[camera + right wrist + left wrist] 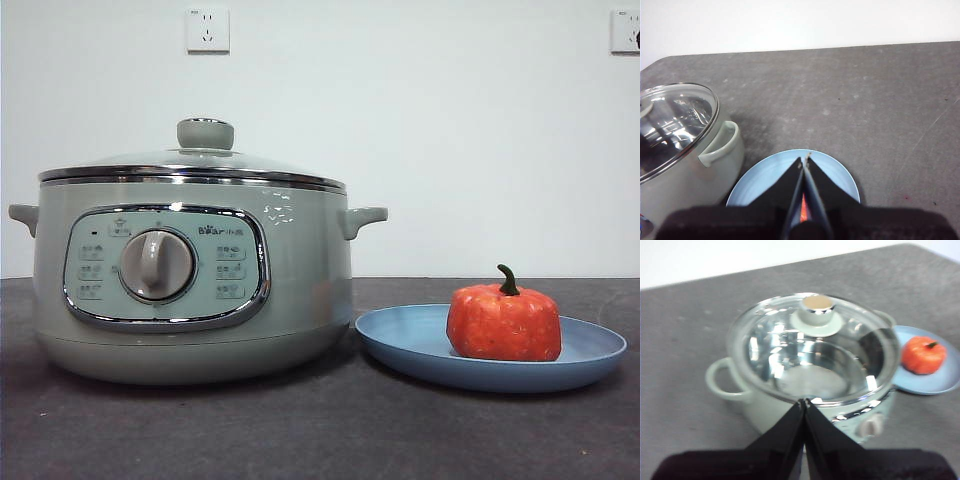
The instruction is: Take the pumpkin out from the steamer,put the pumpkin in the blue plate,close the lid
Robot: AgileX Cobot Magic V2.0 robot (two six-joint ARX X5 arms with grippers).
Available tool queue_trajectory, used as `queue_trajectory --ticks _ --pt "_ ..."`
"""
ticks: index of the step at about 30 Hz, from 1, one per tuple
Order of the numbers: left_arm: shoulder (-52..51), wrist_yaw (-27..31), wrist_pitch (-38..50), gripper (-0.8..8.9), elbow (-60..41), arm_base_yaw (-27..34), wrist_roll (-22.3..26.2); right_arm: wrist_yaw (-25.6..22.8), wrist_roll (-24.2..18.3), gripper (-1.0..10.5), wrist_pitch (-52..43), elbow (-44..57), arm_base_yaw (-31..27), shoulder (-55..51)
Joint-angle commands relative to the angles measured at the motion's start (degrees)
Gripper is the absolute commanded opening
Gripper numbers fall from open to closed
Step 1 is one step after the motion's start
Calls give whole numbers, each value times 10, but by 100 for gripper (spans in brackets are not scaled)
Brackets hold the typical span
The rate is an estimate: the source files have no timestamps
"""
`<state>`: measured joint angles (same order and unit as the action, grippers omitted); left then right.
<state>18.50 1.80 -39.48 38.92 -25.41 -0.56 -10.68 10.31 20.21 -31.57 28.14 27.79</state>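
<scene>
The job looks all done: the pumpkin [504, 322] sits on the plate [400, 340] beside the steamer [300, 280], the lid [200, 160] is on, and both tools, left [805, 401] and right [804, 161], are pinched closed, holding nothing.

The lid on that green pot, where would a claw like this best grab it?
Probably by the pale green knob at the centre of the lid, coming straight down from above. It stands proud of the smooth glass dome and looks narrow enough for two jaws, while the steel rim sits flush on the steamer.
</scene>
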Motion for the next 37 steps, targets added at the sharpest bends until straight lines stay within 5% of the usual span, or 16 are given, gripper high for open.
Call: queue_trajectory --ticks 1,8,12,37 --pt "-56 -9 41 -3 -31 53 38 -2 5 1 -1 2 0 0" --pt "-156 -9 212 -3 -219 209 38 -2 5 1 0 2 0 0" --pt "-163 -20 264 -3 -302 247 36 -2 5 1 0 2 0 0" --pt "-184 -20 240 -3 -371 261 32 -2 5 1 1 2 0 0"
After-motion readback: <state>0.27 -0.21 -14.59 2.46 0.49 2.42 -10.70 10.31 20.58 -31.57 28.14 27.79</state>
